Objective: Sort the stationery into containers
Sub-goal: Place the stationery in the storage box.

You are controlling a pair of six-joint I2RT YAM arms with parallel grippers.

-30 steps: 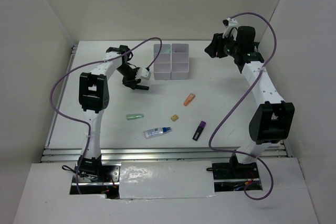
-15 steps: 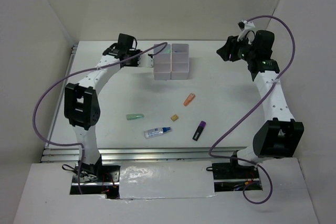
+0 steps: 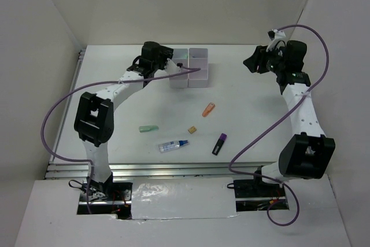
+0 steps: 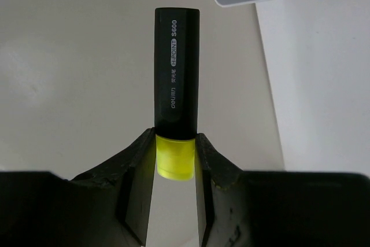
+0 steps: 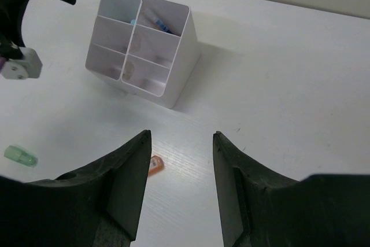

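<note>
From above, my left pincer (image 3: 169, 62) hangs at the left side of the white bin cluster (image 3: 198, 80) by the counter's far edge, placed for a drop, I judge. The green marker (image 3: 148, 128), orange marker (image 3: 208, 109), tan block (image 3: 192, 129), blue-capped tube (image 3: 173, 145) and purple marker (image 3: 219, 143) lie toward the near edge, out of the way.

Left wrist: the pincer clamps a yellow-black highlighter (image 4: 177, 73) by its yellow end, a bin corner just ahead.

Right wrist: my right pincer (image 5: 180, 143) gapes empty, well apart from the bins.
</note>
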